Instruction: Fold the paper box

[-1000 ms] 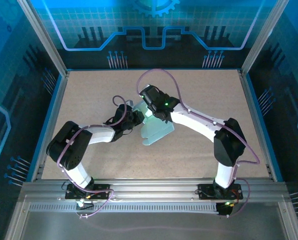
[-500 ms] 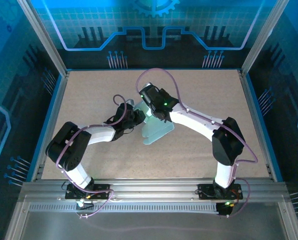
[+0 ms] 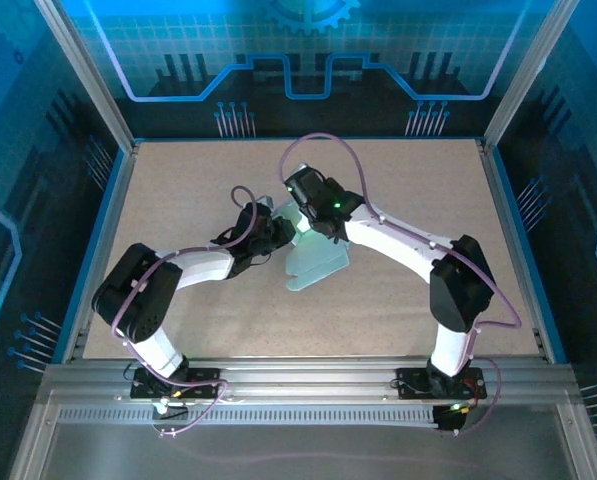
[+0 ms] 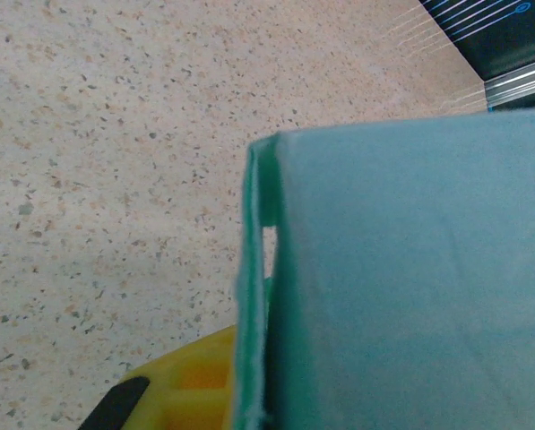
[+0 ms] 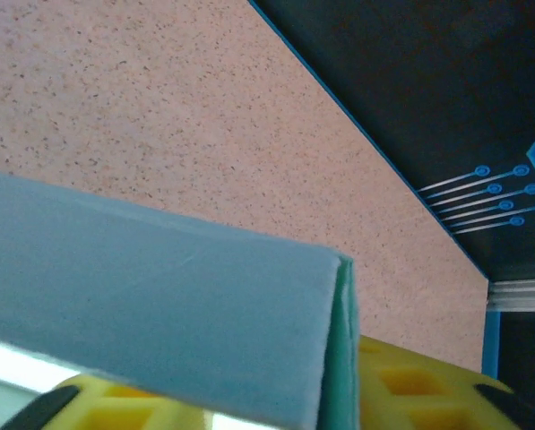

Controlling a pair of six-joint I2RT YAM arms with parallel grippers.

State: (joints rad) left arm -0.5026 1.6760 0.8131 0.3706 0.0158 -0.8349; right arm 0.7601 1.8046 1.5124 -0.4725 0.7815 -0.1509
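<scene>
The paper box [image 3: 315, 262], pale mint card partly folded up, lies mid-table with both arms meeting at its far end. My left gripper [image 3: 279, 233] comes in from the left. In the left wrist view one yellow finger [image 4: 182, 385] presses against a thin upright flap of the paper box [image 4: 410, 287]; the other finger is hidden behind the card. My right gripper [image 3: 303, 218] reaches in from the right. Its yellow fingers [image 5: 428, 385] stand apart on either side of a folded corner of the paper box [image 5: 159, 305].
The speckled tabletop [image 3: 398, 190] has free room all round the box. A blue rim [image 3: 513, 240] and metal frame posts [image 3: 83, 70] bound it. Purple cables [image 3: 323, 150] loop above the right wrist.
The right gripper's jaws have parted around the card. Both wrists shifted only slightly and the box stays where it was.
</scene>
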